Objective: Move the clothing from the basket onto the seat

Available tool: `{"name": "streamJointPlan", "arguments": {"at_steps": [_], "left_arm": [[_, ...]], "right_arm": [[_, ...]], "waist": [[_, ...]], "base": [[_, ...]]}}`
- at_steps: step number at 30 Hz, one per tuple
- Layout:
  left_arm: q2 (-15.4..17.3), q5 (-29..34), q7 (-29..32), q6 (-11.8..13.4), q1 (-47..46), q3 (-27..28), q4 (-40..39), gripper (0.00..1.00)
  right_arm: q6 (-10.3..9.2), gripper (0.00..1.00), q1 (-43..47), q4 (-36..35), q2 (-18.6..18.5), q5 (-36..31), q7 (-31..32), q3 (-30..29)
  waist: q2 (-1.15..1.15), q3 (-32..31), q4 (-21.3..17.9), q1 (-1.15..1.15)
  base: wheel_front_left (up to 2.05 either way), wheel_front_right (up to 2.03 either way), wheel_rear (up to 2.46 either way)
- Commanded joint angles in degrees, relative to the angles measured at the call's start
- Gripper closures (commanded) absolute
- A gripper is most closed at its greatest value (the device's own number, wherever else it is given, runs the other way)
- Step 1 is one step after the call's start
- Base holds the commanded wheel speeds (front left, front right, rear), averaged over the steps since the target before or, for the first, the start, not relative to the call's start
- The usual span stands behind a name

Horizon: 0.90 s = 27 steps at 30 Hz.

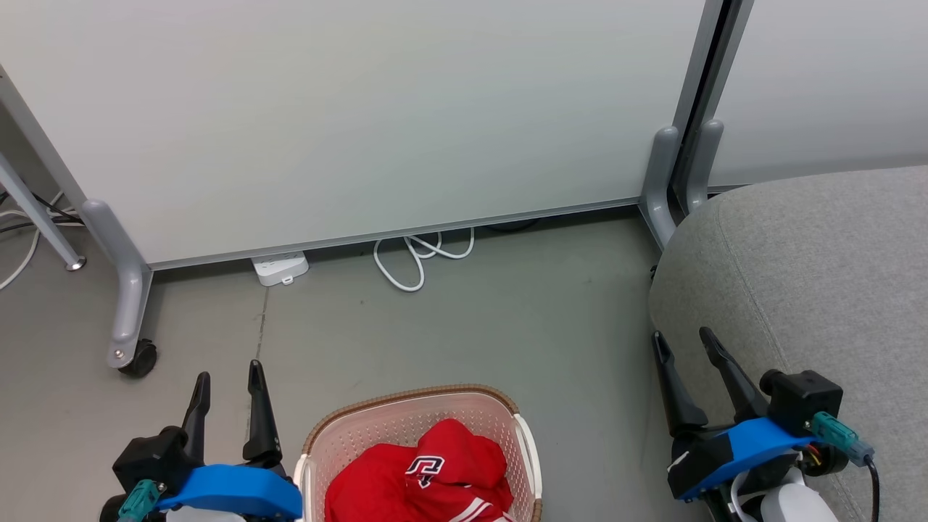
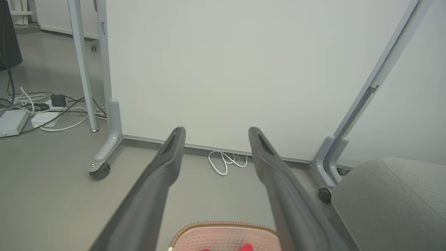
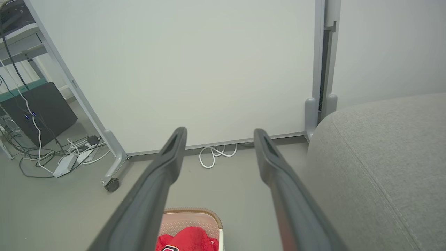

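From the head, the basket (image 1: 417, 397) sits on the floor at the bottom middle. The red clothes (image 1: 435, 482) lie piled inside it, and a black and white logo shows on top. The grey seat (image 1: 812, 275) is on the right, apart from the basket. The left gripper (image 1: 229, 371) is just left of the basket. Its fingers are spread and hold nothing. The right gripper (image 1: 681, 336) is by the front edge of the seat, also spread and holding nothing. A white cable (image 1: 420, 261) lies on the floor by the big white board (image 1: 362, 109).

From the left wrist, the left gripper (image 2: 216, 130) has its two fingers wide apart with nothing between them. The basket (image 2: 223, 225) rim shows below, with a bit of red clothes (image 2: 245, 248) in it. The seat (image 2: 393, 198) is at the lower right.

From the right wrist, the right gripper (image 3: 219, 131) is spread wide too, with nothing in it. The basket (image 3: 195, 212) and the clothes (image 3: 190, 238) are at the bottom. The seat (image 3: 379, 157) is close on the right.
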Motion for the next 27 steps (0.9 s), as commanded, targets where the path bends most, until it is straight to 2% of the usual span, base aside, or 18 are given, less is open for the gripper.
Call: {"name": "streamJointPlan", "arguments": {"at_steps": [1, 21, 27], "left_arm": [[0.0, 1.2, -0.6, -0.1, -0.1, 0.2, -0.2, 0.00], [-0.1, 5.7, -2.5, 1.0, 0.9, -1.2, -0.3, 0.00], [-0.1, 5.3, -2.5, 1.0, 0.7, -1.5, -0.1, 0.00]], "right_arm": [[0.12, 0.00, -0.8, 0.0, -0.4, -1.5, -0.3, 0.1], [0.09, 0.00, -0.9, 0.3, -0.4, -9.4, -1.3, 0.0], [0.09, 0.00, -0.9, 0.3, -0.4, -9.2, -1.3, -0.1]], "waist": [[0.00, 0.0, 0.0, 0.00], [0.00, -0.1, -0.1, 0.00], [0.00, 0.0, -0.1, 0.00]], "base": [[0.00, 0.00, 0.00], [0.00, 0.00, 0.00], [0.00, 0.00, 0.00]]}}
